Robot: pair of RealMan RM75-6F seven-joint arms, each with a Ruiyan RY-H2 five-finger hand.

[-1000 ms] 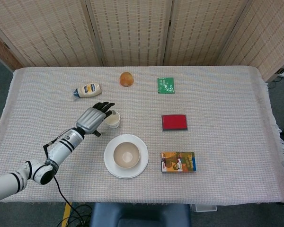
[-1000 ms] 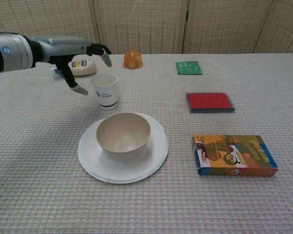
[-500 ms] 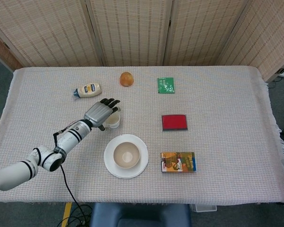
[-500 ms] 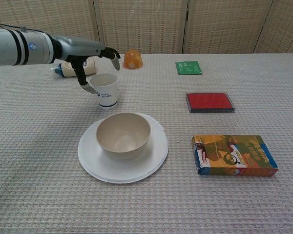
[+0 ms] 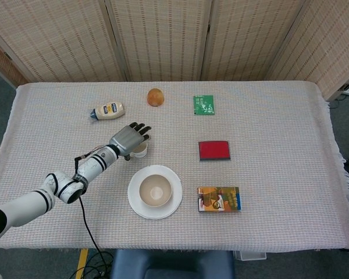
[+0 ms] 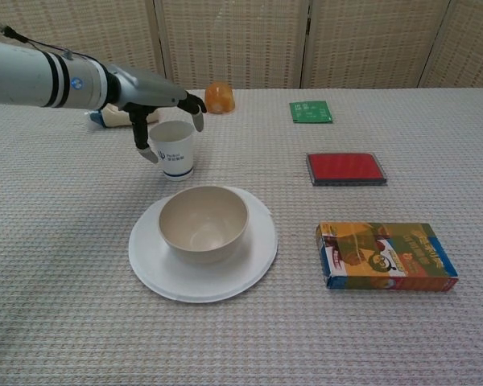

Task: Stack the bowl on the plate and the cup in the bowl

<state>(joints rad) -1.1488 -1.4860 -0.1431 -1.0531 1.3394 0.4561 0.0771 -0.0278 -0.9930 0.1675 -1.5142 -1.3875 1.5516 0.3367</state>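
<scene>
The bowl [image 6: 204, 222] already sits on the white plate [image 6: 253, 261], so the step in hand is taking the paper cup [image 6: 174, 149]. The left robot hand [image 6: 158, 103] hovers just over the cup with its fingers spread: the thumb hangs down beside the cup's left wall and the other fingers arch over the rim toward the far right side. No finger clearly presses the cup, so I judge it not yet gripped. The right robot hand shows only partly, at the right edge of the head view.

To do this well, the hand should settle lower so thumb and fingers meet the wall on opposite sides, below the rim, and close gently; a paper cup will likely buckle or tip under a hard or one-sided squeeze. Then lift straight up before carrying it toward the near right, clear of the bowl's rim, and lower it upright into the middle of the bowl.

The cup is white with a small blue mark on its side, upright and open-topped, standing on the table [image 6: 402, 338] just beyond the plate's far left edge, apart from it. The bowl is a pale cream colour, looks empty, and sits centred on the plate.
</scene>
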